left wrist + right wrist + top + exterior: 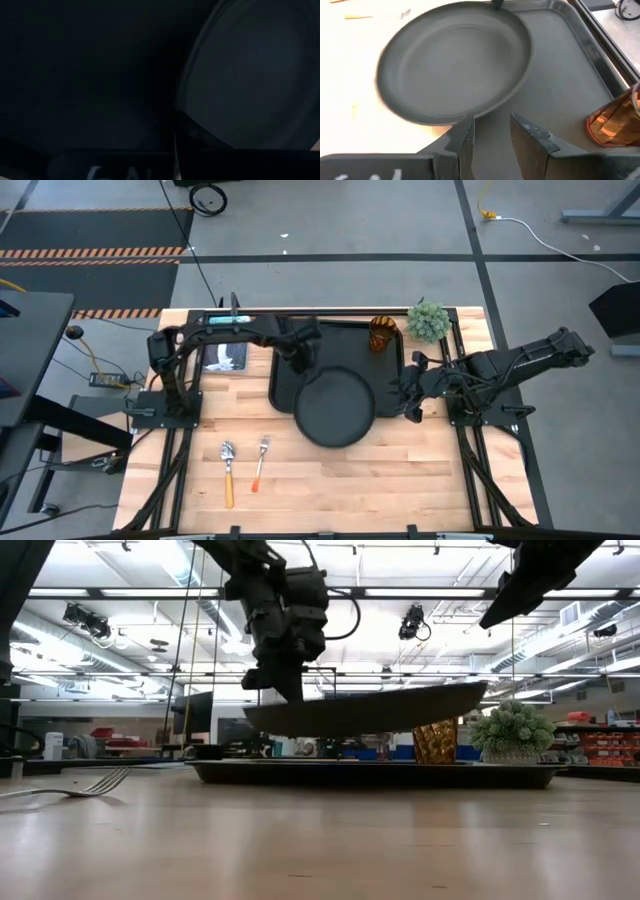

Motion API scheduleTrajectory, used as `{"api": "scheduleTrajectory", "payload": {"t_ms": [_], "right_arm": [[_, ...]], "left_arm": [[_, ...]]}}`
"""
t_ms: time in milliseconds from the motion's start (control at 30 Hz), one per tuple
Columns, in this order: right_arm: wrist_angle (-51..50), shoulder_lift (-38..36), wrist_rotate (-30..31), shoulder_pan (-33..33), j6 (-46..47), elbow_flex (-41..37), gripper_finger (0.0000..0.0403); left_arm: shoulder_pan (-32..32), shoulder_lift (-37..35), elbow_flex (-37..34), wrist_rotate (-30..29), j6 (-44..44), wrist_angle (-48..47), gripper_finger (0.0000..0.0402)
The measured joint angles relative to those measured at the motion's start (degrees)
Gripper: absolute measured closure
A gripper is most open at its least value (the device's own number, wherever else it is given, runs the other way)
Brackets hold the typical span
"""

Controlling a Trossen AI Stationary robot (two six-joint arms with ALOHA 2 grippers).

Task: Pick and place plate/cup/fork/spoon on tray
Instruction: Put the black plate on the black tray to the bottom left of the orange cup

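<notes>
plate (336, 408): round, black, sitting at centre frame in the high view, overlapping the tray's lower edge and jutting out over the wood table (340, 490). in the low view it is hanging clear above the tray, tilted, its right side higher.

left gripper (298, 363): reaching in from the upper left, clenching the plate's upper-left rim; in the low view its dark fingers are pinching the rim at left of centre.

right gripper (490, 131): waiting at the tray's right edge, right of centre in the high view, fingers parted and holding nothing, close to the plate's rim.

tray (283, 385): black rectangle, lying in the upper centre of the table.

cup (382, 334): amber, standing upright in the tray's upper-right corner.

spoon (228, 470) and fork (261, 462): lying side by side on the bare wood at lower left, spoon to the left, metal ends pointing up-frame, well apart from the tray.

plant (427, 321): green, standing just beside the tray's upper-right corner, outside it.
</notes>
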Motion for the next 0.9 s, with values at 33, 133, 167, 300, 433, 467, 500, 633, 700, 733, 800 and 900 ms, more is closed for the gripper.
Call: {"api": "scheduleTrajectory", "payload": {"t_ms": [33,133,167,300,433,467,500,633,700,733,800,900], "right_arm": [[0.0,0.0,0.0,-0.2,0.0,0.0,0.0271],[0.0,0.0,0.0,-0.9,-0.1,0.0,0.0271],[0.0,0.0,0.0,-1.1,-0.2,0.0,0.0271],[0.0,0.0,0.0,-1.7,-0.4,0.0,0.0271],[0.1,0.0,0.0,-2.8,-0.4,0.0,0.0271],[0.2,0.0,0.0,-3.0,-0.4,0.0,0.0271],[0.2,0.0,0.0,-3.2,-0.4,0.0,0.0271],[0.6,0.0,-1.3,-3.8,-0.4,0.0,0.0271],[1.1,0.1,-2.0,-4.2,-0.4,0.0,0.0271],[1.0,0.0,-2.3,-4.3,-0.4,0.0,0.0271],[1.1,0.1,-2.8,-4.3,-0.2,0.0,0.0271],[1.1,0.0,-2.9,-4.3,0.0,0.0,0.0271]], "left_arm": [[1.1,0.0,0.0,-0.1,0.2,0.3,0.0401],[4.1,0.0,0.0,-0.2,0.4,2.1,0.0401],[4.9,0.0,0.0,-0.2,0.5,2.7,0.0401],[7.6,0.1,0.0,-0.3,1.5,4.8,0.0401],[9.7,1.3,0.0,-0.9,2.0,6.5,0.0401],[10.2,1.6,0.0,-1.0,2.3,7.4,0.0401],[10.7,2.1,0.0,-1.2,2.3,7.3,0.0401],[12.0,5.4,1.4,-1.0,3.0,7.4,0.0401],[12.3,7.2,3.2,-0.9,3.4,7.5,0.0401],[12.5,8.1,4.2,-0.9,4.0,7.5,0.0401],[12.8,9.8,6.5,-0.8,4.8,6.1,0.0401],[12.8,12.5,9.9,-0.8,6.0,4.0,0.0401]]}}
